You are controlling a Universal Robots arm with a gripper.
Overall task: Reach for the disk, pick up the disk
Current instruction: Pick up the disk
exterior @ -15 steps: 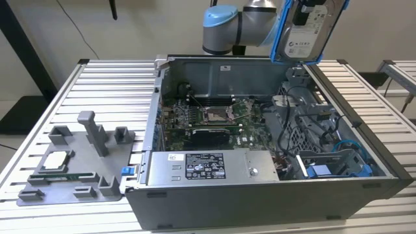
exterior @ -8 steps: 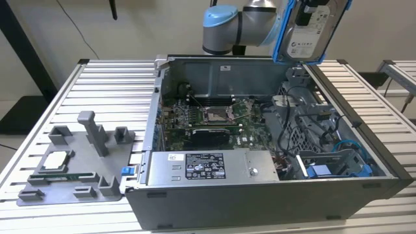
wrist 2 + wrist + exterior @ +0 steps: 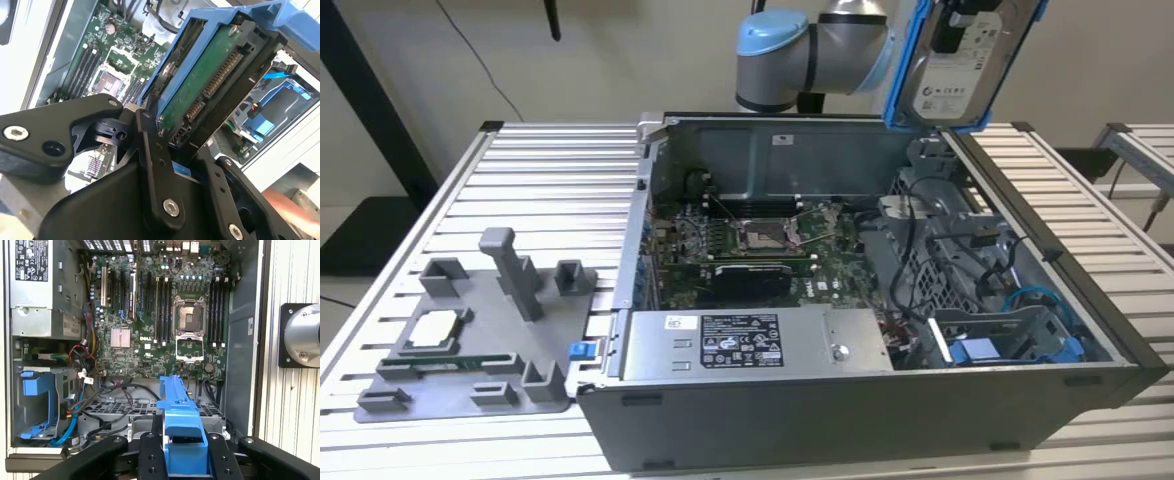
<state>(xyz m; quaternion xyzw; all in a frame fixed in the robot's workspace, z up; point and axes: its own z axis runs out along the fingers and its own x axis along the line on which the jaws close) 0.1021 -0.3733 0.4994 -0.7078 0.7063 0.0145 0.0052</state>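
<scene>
In the exterior view we see the flat silver metal hard drive with a white printed label and a bright blue plastic bracket, the disk (image 3: 963, 62), held high in the air above the far corner of the open grey metal computer case (image 3: 854, 400), on the exterior view's right. It hangs nearly upright, label facing the camera, well clear of the case's rim. The grey and light-blue robot arm (image 3: 807, 45) sits just beside it, toward the exterior view's left.

In the second wrist view the black gripper (image 3: 172, 135) is pinching the disk (image 3: 210, 80): its black fingers (image 3: 155, 160) press against the drive's flat faces on either side, and we can see the drive's green circuit-board underside with its connector row. In the first wrist view the blue bracket of the disk (image 3: 181, 425) stands edge-on between the two black fingers (image 3: 150, 455) (the metal body itself is hidden from this angle).

Below, inside the case, lies the green motherboard (image 3: 165, 325) with its open processor socket, and a blue plastic bay (image 3: 37, 405) fixed within the case.

On the slatted aluminium table (image 3: 547, 170), at the exterior view's left, rests a grey plastic fixture tray (image 3: 474, 340) carrying a small square silver chip (image 3: 431, 330).
</scene>
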